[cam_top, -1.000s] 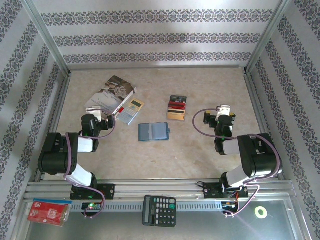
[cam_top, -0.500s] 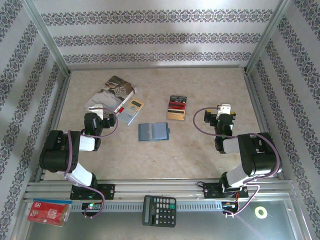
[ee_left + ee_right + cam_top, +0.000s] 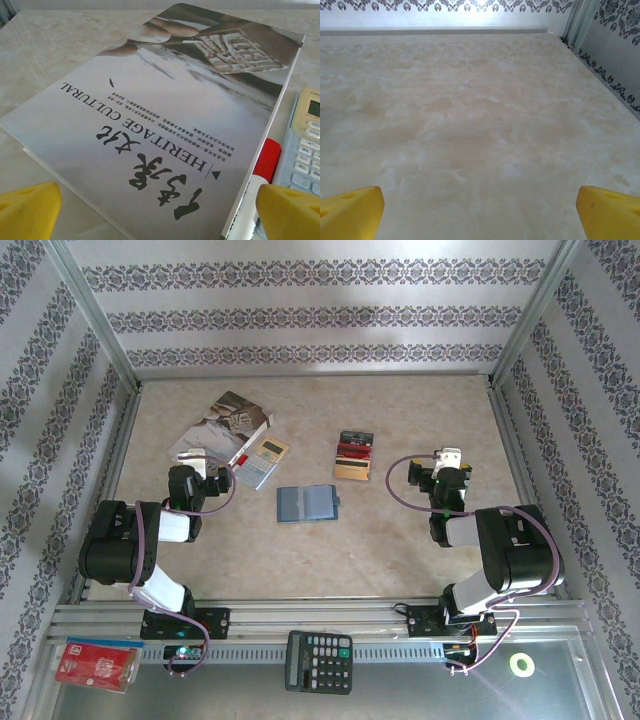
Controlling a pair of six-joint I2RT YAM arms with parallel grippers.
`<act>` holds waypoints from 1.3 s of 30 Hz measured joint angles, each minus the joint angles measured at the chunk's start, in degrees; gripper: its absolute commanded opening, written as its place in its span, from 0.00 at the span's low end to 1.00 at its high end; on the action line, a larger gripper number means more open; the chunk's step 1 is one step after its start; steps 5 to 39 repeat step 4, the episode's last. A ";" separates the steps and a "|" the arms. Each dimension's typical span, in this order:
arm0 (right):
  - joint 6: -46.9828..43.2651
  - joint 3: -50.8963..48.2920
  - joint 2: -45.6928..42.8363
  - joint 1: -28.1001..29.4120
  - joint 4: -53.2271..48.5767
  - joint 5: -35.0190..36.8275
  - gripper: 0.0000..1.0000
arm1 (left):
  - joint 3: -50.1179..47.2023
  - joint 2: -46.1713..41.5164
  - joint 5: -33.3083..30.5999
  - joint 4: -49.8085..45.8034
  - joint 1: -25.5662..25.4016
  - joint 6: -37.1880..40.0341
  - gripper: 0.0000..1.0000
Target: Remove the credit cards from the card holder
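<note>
The card holder (image 3: 306, 503), a blue wallet, lies open and flat at the table's centre. The credit cards (image 3: 353, 454) lie outside it, just beyond and to its right, in a short overlapping row: black farthest, red in the middle, gold-tan nearest. My left gripper (image 3: 203, 462) is open, left of the wallet, at the near edge of a booklet. In the left wrist view its yellow fingertips (image 3: 29, 210) stand wide apart over that booklet's cover (image 3: 165, 125). My right gripper (image 3: 448, 456) is open to the right of the cards, over bare table (image 3: 480, 140), holding nothing.
A silver-gold calculator (image 3: 260, 461) and a red-capped marker (image 3: 264, 160) lie beside the booklet (image 3: 222, 427). A black calculator (image 3: 318, 661), a red packet (image 3: 97, 663) and a green ring (image 3: 521, 664) sit on the near metal ledge. Patterned walls and a metal frame enclose the table.
My left arm has shifted slightly, swinging its gripper a little farther over the booklet's edge. The right arm, wallet and cards have not moved.
</note>
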 measured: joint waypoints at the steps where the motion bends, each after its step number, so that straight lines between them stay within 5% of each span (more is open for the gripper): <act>1: 0.00 0.00 0.00 0.00 0.00 0.00 0.98 | 0.00 0.00 0.00 0.00 0.00 0.00 1.00; 39: 0.00 0.00 0.00 0.00 0.00 0.00 0.98 | 0.00 0.02 0.00 -0.02 0.00 0.00 1.00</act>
